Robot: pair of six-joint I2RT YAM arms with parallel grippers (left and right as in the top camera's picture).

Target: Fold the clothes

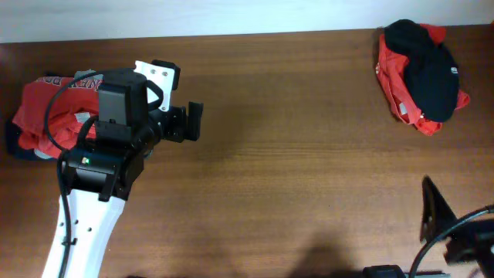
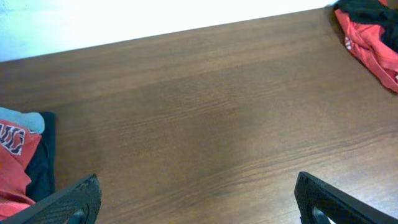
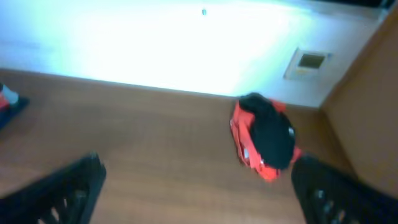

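Observation:
The clothes lie in two heaps on the brown table. At the left edge is a folded stack (image 1: 42, 108) with an orange-red lettered T-shirt on top and navy cloth under it; the left wrist view catches its corner (image 2: 17, 165). At the far right lies a crumpled red garment with a black one on it (image 1: 421, 73), also seen as a red-and-black heap (image 3: 264, 137). My left gripper (image 1: 196, 122) hangs open just right of the stack, with bare wood between its fingers (image 2: 74, 199). My right gripper (image 3: 199, 196) is open at the front right, well short of the red-and-black heap.
The left arm's white link (image 1: 77, 232) runs from the front edge up over the stack's right side. A pale wall (image 1: 193, 15) borders the table's far edge. Bare wood (image 1: 309, 139) stretches between the two heaps.

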